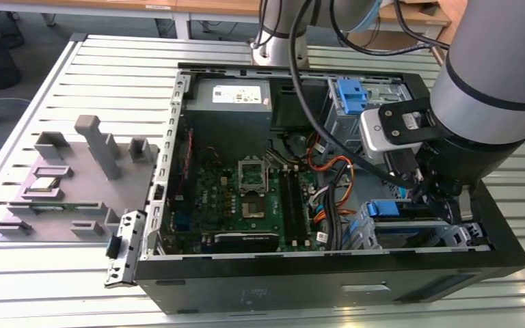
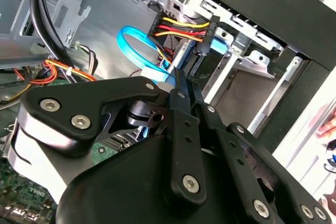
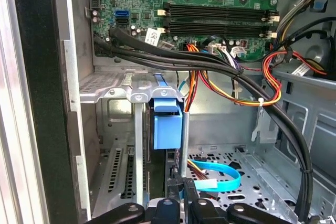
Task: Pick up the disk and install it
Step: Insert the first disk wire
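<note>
In the exterior view the open computer case lies on the slatted table, and toward that view's right the tool hangs just over the drive cage. The disk stands on edge in that cage (blue rail uppermost), straight ahead of the fingertips, its long axis running down into the slot. The fingers sit close together with most likely something thin clamped between them, hemmed in by cables and the cage walls.
</note>
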Controlling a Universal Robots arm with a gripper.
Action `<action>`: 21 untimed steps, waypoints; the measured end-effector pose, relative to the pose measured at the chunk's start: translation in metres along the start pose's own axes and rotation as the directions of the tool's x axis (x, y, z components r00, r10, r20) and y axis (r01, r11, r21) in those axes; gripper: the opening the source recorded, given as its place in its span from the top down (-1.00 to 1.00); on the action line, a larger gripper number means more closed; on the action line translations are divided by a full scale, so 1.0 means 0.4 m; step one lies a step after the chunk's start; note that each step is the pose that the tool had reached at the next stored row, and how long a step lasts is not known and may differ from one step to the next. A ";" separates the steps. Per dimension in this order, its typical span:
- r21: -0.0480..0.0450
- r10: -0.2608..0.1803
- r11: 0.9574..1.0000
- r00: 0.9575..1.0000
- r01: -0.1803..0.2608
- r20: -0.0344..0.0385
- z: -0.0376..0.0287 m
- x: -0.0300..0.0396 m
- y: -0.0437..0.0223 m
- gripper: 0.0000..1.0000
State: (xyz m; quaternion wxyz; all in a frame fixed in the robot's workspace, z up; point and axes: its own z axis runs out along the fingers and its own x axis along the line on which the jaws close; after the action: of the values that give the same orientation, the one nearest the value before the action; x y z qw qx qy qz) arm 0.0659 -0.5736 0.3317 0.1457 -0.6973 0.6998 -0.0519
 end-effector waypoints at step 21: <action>-0.005 -0.040 0.999 0.999 0.041 0.012 0.000 0.007 0.001 0.68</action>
State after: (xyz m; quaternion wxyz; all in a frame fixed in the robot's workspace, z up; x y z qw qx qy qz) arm 0.0653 -0.5764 0.3313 0.1469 -0.7120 0.6849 -0.0490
